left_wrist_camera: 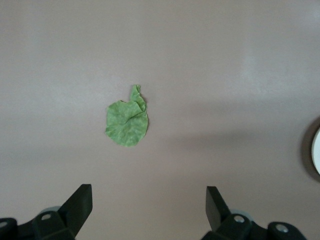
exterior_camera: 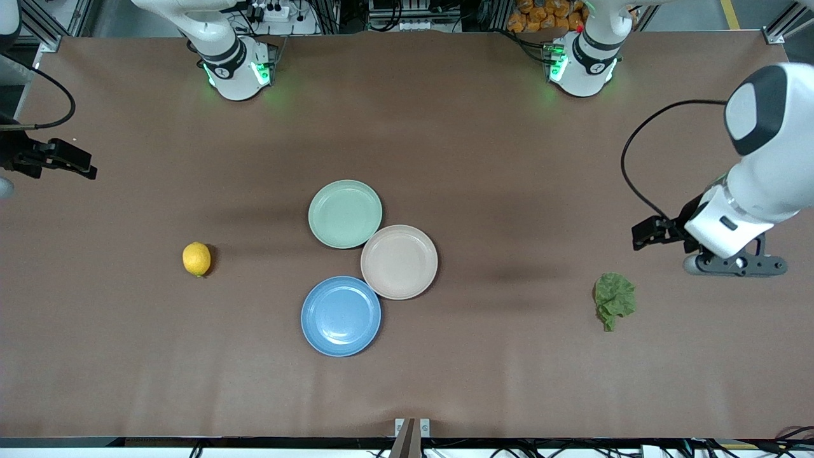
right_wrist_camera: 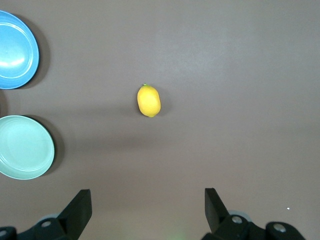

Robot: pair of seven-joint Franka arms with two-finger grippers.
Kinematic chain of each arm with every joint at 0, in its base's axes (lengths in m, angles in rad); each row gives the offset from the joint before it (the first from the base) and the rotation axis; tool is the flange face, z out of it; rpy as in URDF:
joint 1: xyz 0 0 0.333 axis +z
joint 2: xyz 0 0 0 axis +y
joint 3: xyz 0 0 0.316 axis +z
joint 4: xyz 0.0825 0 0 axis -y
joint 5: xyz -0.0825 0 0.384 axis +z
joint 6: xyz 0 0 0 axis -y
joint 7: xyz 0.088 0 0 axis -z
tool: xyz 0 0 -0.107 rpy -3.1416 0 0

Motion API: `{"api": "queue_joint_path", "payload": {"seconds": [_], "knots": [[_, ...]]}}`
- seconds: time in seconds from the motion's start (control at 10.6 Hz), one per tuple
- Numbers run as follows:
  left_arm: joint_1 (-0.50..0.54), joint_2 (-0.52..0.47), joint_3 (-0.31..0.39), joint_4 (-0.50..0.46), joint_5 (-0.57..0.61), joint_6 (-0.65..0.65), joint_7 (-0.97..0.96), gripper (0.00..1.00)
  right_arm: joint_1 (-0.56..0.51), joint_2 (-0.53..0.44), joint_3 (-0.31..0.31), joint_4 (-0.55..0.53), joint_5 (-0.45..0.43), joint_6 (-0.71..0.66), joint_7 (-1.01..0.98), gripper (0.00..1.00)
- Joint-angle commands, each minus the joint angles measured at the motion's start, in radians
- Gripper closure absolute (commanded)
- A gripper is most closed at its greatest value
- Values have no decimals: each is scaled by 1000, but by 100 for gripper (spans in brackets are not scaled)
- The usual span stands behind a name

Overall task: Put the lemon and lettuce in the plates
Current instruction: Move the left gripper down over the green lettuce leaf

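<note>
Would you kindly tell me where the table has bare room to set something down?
Bare patches: between the lemon and the blue plate, and between the beige-pink plate and the lettuce. Crowded: the middle, where those plates and the mint-green plate cluster.

The lemon is bright yellow, the lettuce green. 3 plain plates: 1 blue, 1 beige-pink, 1 mint-green. The table is brown.

- Right gripper: only the spread fingertips show; its body is cut off.
- Beige-pink plate: a sliver, cut off at the edge, well outside the left gripper's jaws.
</note>
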Motion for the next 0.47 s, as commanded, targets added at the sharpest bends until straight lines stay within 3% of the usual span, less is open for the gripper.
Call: {"api": "queue_joint_path", "payload": {"seconds": [0.0,0.38], "knots": [[5,54,-1,14,-19,39,-10,0,-11,3,3,6,2,-20,4,0],[14,151,1,20,-16,103,-13,0,-22,11,3,5,2,-76,5,0]]}}
